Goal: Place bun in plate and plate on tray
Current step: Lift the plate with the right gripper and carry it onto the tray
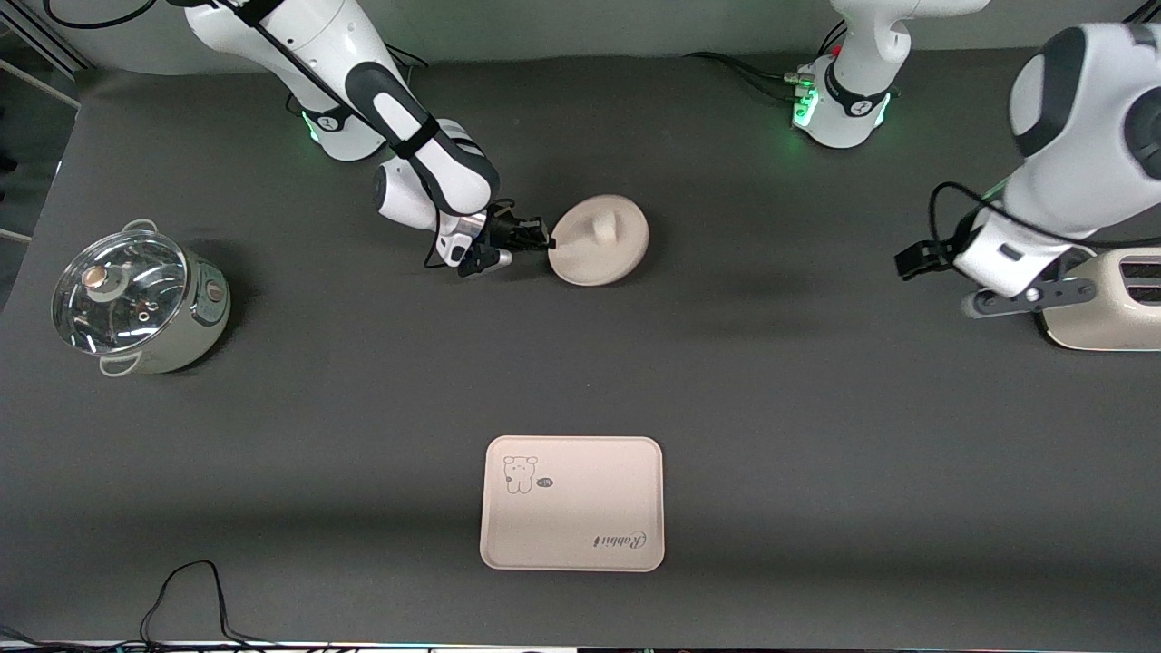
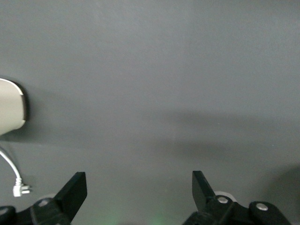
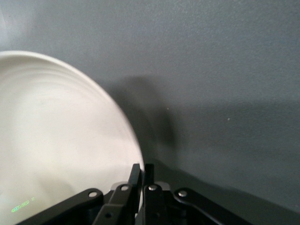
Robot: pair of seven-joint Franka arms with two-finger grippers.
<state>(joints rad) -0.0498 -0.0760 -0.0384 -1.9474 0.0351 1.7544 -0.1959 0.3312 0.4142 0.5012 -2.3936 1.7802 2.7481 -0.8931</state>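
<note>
The round cream plate (image 1: 617, 258) lies on the dark table near the right arm's base and looks slightly tilted. The small off-white bun (image 1: 603, 228) sits on it near the middle. My right gripper (image 1: 542, 242) is shut on the plate's rim at the edge toward the right arm's end. In the right wrist view the fingers (image 3: 136, 174) pinch the thin rim of the plate (image 3: 56, 140); the bun is out of that view. The cream-pink tray (image 1: 580, 517) lies empty, nearer to the front camera. My left gripper (image 1: 1029, 299) moves open and empty (image 2: 139, 183) above bare table.
A cream electric pot with a glass lid (image 1: 136, 299) stands at the right arm's end. A cream toaster-like appliance (image 1: 1111, 308) stands at the left arm's end, beside my left gripper; its corner (image 2: 9, 108) and a white cable (image 2: 16, 180) show in the left wrist view.
</note>
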